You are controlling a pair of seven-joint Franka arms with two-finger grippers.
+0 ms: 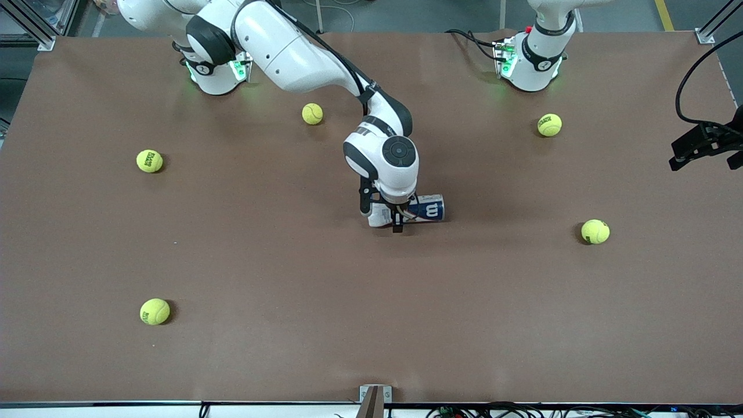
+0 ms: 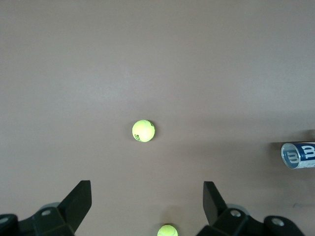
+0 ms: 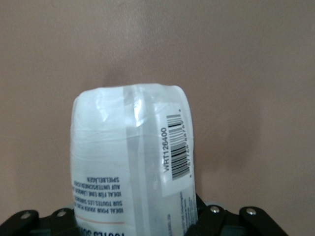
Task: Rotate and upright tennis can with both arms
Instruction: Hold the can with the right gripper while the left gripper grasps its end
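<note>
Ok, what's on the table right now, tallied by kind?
Tennis balls: 5
Tennis can: 1, lying on its side with the right claw at it
Total: 6

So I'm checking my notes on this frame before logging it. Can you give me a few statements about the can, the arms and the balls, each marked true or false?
1. The slim clear plastic tennis can with the white and navy label stands upright. False: it lies on its side on the brown table.
2. The right gripper is down at the can, its fingers on either side of it. True.
3. The left gripper holds a ball. False: its fingers are open and empty above the table.
4. Five yellow-green tennis balls lie scattered on the table. True.
5. A ball touches the can. False: all lie apart from it.
</note>
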